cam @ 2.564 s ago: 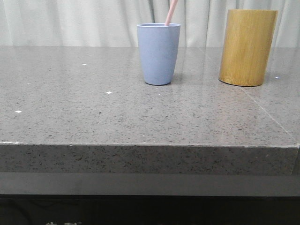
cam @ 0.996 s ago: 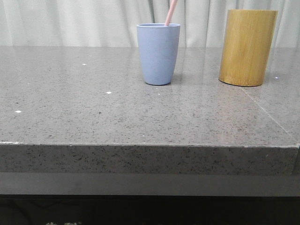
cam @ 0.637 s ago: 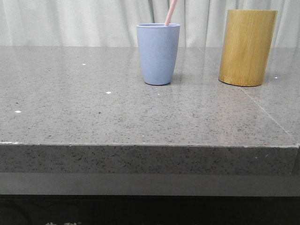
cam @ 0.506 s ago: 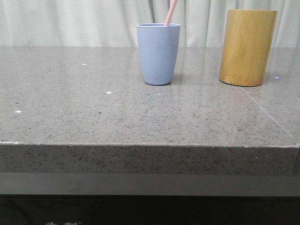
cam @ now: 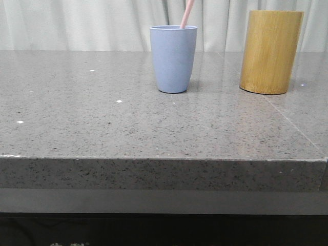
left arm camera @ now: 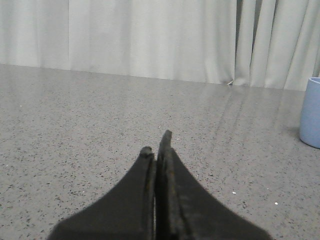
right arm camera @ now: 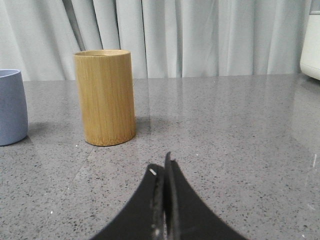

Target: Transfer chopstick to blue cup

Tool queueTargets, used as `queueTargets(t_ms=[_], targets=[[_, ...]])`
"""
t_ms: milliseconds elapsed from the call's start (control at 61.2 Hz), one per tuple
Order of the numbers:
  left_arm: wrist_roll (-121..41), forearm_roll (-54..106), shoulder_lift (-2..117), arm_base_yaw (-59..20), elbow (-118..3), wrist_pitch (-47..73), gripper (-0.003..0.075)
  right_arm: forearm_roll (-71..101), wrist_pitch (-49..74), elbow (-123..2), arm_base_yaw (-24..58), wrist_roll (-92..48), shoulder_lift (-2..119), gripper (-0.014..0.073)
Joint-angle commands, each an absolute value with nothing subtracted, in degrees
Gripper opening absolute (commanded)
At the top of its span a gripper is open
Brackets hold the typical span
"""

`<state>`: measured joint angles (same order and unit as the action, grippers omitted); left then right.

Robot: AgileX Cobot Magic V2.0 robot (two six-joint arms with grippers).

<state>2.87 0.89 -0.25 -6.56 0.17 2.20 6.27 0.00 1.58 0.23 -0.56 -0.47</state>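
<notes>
A grey speckled stone table (cam: 102, 128) spans the front view, its thick front edge running across the lower part of the scene, with pale pleated curtains (cam: 77, 23) hanging behind it. On the far right of the tabletop stands a yellow-brown bamboo holder (cam: 270, 51), an upright cylinder taller and wider than the cup beside it. To its left, well apart from it and near the middle of the table's far half, stands the blue cup (cam: 173, 59), upright and tapering toward its base. The chopstick (cam: 187, 14) sits inside the blue cup: its pale pink shaft rises out of the rim and leans to the right, its upper end running out of the top of the picture. In the right wrist view the bamboo holder (right arm camera: 104, 97) stands ahead on the stone surface with the blue cup (right arm camera: 12, 106) at the picture's edge, and the right gripper (right arm camera: 164, 167) hangs low over bare table, its two dark fingers pressed together with nothing between them. In the left wrist view the left gripper (left arm camera: 156, 147) likewise hovers above bare stone, its fingers closed tip to tip on nothing, with a sliver of the blue cup (left arm camera: 311, 119) at the picture's edge.
</notes>
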Motion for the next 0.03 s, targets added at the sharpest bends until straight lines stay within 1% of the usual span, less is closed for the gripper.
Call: queueTargets(t_ms=[0, 16], targets=[[3.3, 0.9, -1.6, -6.5, 0.9, -2.6, -0.0019, 6.6, -4.3, 1.3, 0.0, -0.6, -1.8, -0.0117], [3.3, 0.9, -1.6, -6.5, 0.9, -2.6, -0.0019, 6.6, -4.3, 1.3, 0.0, -0.6, -1.8, -0.0117]])
